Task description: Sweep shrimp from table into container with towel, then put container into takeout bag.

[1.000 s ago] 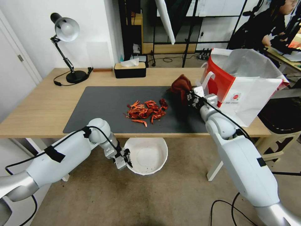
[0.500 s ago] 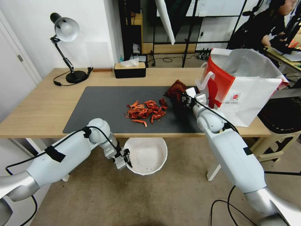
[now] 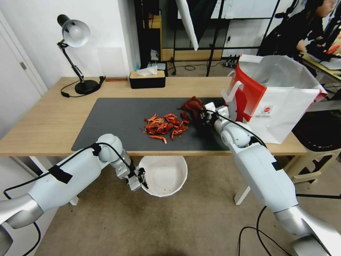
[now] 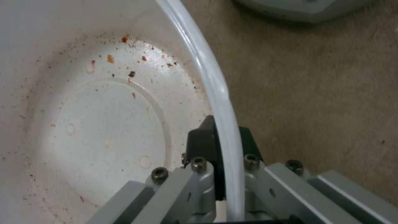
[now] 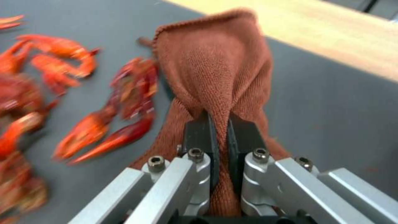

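Note:
A pile of red-orange shrimp (image 3: 165, 127) (image 5: 62, 90) lies in the middle of the dark mat on the wooden table (image 3: 46, 117). My right gripper (image 3: 201, 116) (image 5: 219, 127) is shut on the red-brown towel (image 3: 192, 105) (image 5: 215, 65), which hangs bunched just right of the pile, close to the nearest shrimp. Below the table's front edge, my left gripper (image 3: 141, 179) (image 4: 222, 140) is shut on the rim of the white container (image 3: 163, 175) (image 4: 104, 124), held over the floor. Only specks and crumbs lie inside the container. The white and red takeout bag (image 3: 275, 99) stands open at the table's right end.
A black tissue box (image 3: 147, 78) and a desk lamp (image 3: 75, 53) stand along the table's back edge. A dark stool (image 3: 316, 138) sits right of the table. Cables trail on the carpet (image 3: 199, 227). A person sits at another desk in the far right background.
My right gripper has carried the towel left and toward the shrimp pile. The container in my left gripper has shifted slightly left.

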`<state>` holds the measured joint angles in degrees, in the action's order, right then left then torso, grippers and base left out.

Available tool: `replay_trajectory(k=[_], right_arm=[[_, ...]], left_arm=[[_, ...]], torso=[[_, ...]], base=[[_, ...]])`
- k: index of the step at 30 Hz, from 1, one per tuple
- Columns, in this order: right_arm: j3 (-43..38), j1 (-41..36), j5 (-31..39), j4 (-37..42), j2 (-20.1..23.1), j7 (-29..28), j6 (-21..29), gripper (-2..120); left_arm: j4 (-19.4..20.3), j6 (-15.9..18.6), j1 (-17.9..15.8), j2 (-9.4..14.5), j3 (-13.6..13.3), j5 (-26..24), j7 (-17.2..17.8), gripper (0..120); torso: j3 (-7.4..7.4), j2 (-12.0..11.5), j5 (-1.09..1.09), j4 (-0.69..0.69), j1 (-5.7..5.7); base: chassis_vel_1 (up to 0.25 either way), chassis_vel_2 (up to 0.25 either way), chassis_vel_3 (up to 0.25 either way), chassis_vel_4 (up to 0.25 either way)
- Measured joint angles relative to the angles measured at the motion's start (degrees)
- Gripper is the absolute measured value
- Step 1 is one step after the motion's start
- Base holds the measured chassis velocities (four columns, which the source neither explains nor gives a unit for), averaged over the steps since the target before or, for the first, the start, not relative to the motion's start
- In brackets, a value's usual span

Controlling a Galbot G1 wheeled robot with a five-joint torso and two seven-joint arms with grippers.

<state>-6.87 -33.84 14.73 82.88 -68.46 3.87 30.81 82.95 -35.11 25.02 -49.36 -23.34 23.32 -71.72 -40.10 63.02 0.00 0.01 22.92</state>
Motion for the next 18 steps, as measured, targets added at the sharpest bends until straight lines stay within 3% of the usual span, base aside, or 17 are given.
replay_trajectory(k=[7, 18], right_arm=[[0.61, -0.87, 2.71, 1.57, 1.81, 6.72, 2.10, 2], [1.85, -3.68, 7.56, 5.77, 4.96, 9.73, 2.63, 2]], left_arm=[[-0.05, -0.19, 0.29, 0.26, 0.43, -0.12, 0.24, 0], [-0.96, -0.53, 0.27, -0.02, 0.70, -0.13, 0.54, 0]], torso=[[0.00, 0.00, 0.00, -0.01, -0.01], [0.01, 0.00, 0.00, -0.01, 0.00]], base=[[0.000, 0.000, 0.000, 0.000], [0.000, 0.000, 0.000, 0.000]])
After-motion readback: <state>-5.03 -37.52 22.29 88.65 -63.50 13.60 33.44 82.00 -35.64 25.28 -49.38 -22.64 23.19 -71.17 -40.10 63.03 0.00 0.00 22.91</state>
